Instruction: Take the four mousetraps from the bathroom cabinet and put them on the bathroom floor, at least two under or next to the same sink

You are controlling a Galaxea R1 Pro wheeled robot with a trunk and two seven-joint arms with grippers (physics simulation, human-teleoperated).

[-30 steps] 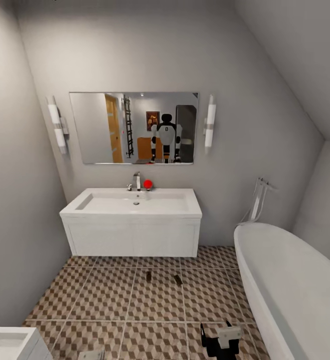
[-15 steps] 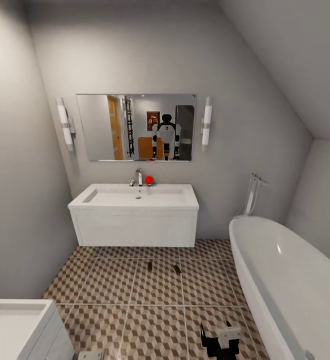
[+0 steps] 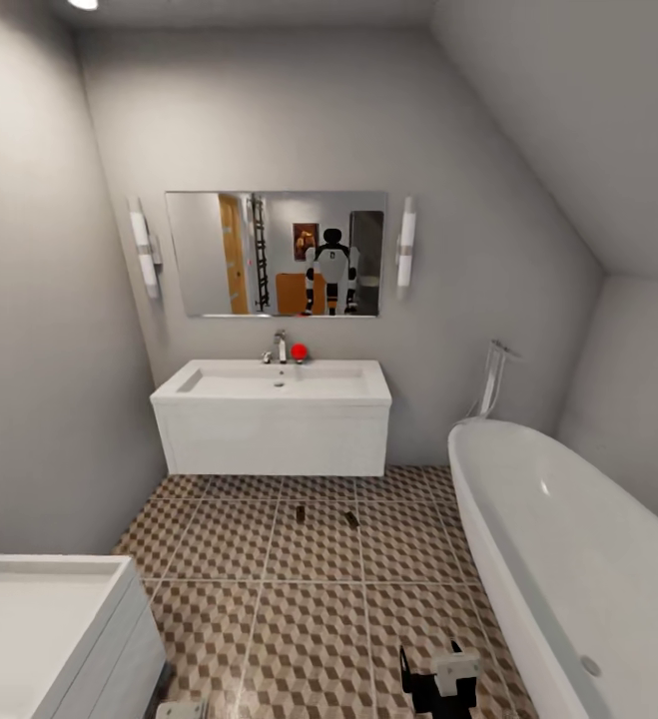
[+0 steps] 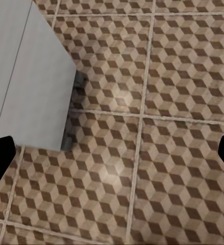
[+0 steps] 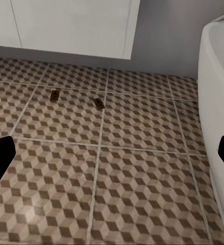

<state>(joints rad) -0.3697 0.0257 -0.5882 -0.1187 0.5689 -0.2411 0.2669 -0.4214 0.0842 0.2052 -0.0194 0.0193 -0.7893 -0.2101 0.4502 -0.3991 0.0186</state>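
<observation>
Two mousetraps lie on the cube-patterned bathroom floor (image 3: 309, 619) just in front of the sink: one (image 3: 300, 513) and another (image 3: 351, 519). Both mousetraps also appear in the right wrist view, one (image 5: 55, 94) beside the other (image 5: 98, 102). The white bathroom sink (image 3: 279, 381) with its chrome tap sits on a wall-hung vanity. My right gripper (image 3: 433, 684) (image 5: 112, 155) hangs low over the tiles, open and empty, well short of the traps. My left gripper (image 3: 182, 711) (image 4: 112, 158) is open and empty above bare tiles. The mirror (image 3: 277, 254) reflects an orange-brown cabinet (image 3: 291, 295) behind me.
A white oval bathtub (image 3: 568, 559) runs along the right side. A low white tray-topped drawer unit (image 3: 49, 629) (image 4: 30, 71) stands at the near left, close to my left gripper. A small red object (image 3: 299, 352) sits by the tap. The ceiling slopes down at the right.
The whole view has drawn back from the sink, so the camera moved; more of the white drawer unit and the bathtub show. Both grippers keep their places in the picture.
</observation>
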